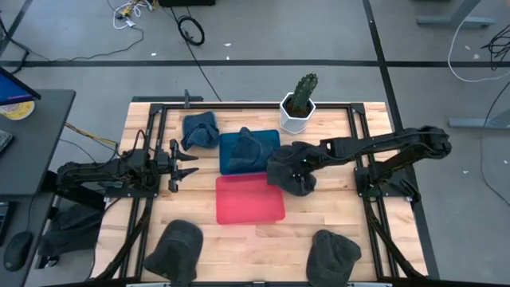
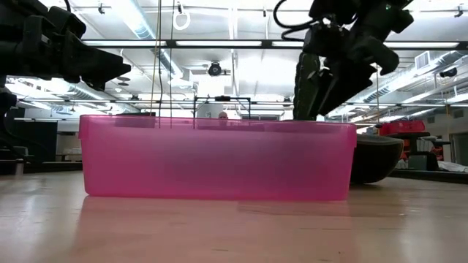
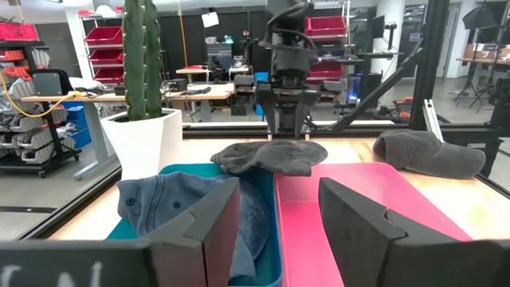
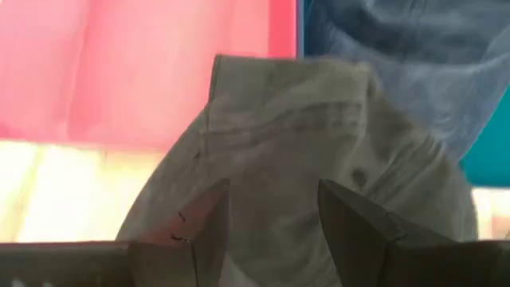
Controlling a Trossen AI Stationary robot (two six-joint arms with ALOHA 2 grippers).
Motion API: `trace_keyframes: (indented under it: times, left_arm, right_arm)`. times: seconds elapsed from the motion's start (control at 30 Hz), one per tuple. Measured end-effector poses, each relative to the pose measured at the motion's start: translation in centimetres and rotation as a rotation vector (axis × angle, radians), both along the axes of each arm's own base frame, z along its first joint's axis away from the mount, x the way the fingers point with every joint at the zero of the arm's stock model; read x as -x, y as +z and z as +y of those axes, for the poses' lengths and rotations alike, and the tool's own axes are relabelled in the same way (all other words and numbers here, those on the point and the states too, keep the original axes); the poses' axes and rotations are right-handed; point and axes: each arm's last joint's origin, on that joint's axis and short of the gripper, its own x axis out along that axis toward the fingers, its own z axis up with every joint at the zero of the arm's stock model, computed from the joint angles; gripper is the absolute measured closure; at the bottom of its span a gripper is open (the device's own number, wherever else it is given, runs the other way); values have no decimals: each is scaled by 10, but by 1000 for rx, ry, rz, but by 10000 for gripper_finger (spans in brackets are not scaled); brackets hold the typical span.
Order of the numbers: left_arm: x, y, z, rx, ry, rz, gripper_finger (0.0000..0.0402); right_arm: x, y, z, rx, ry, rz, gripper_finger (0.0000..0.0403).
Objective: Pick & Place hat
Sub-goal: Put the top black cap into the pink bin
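At the middle of the high view, we see the right gripper (image 1: 296,169) part open over a floppy dark grey hat (image 1: 288,174), at the right edge of the blue bin (image 1: 232,162) and pink bin (image 1: 249,201). The left gripper (image 1: 185,165) waits at left, fingers apart.

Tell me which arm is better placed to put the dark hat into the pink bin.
Right. The right gripper is part open over the dark hat at the pink bin edge; the left gripper waits open, farther off.

You have a potted cactus (image 1: 300,102) at the far edge of the wooden bench (image 1: 343,211), and cables (image 1: 190,30) on the floor beyond.
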Motion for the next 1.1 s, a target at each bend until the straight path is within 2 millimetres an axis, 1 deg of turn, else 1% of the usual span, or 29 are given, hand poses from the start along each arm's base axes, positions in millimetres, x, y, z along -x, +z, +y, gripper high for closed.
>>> trace_keyframes:
  times: [0.1,0.27,0.57,0.9,1.0,1.1]
  left_arm:
    - [0,0,0,0,0,0,223]
    - [0,0,0,0,0,0,223]
    - [0,0,0,0,0,0,223]
    - [0,0,0,0,-1,0,223]
    - [0,0,0,0,0,0,223]
    - [0,0,0,0,0,0,223]
  right_arm:
    - [4,-3,-7,-2,-25,47,211]
    - [4,-2,-15,-71,-17,41,211]
    - [4,-6,-14,-123,5,68,211]
    - [-4,-23,-14,-139,32,124,206]
    - [-4,-23,-15,-130,32,121,215]
    - [-4,-22,-15,-121,27,121,245]
